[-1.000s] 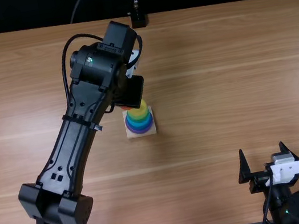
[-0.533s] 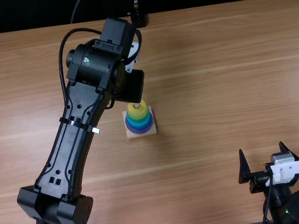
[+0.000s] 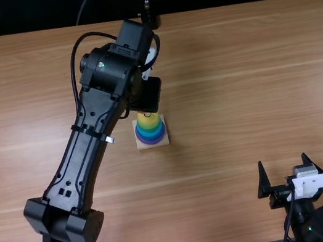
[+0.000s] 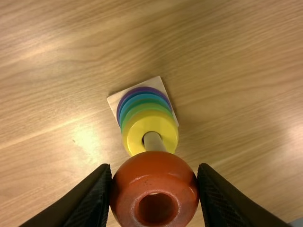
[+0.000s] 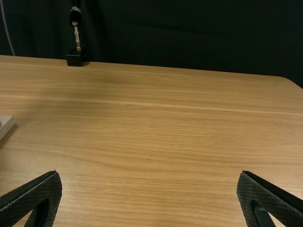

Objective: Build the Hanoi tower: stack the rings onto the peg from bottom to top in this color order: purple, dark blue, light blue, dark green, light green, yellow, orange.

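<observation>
In the top view, the left gripper is over the far side of the ring stack, its fingertips hidden. In the left wrist view, the left gripper is shut on the orange ring, held above the peg. A yellow ring tops the stack, with green, blue and purple edges below it on the square wooden base. The right gripper stands open at the near right of the top view; in the right wrist view the right gripper has its fingers wide apart.
A black stand with a metal piece is at the table's far edge. The left arm stretches across the left half of the table.
Over the last second the left gripper shifted slightly away from the stack, then back to the right. The orange seen beside the yellow ring earlier is now covered. The right arm stayed still.
</observation>
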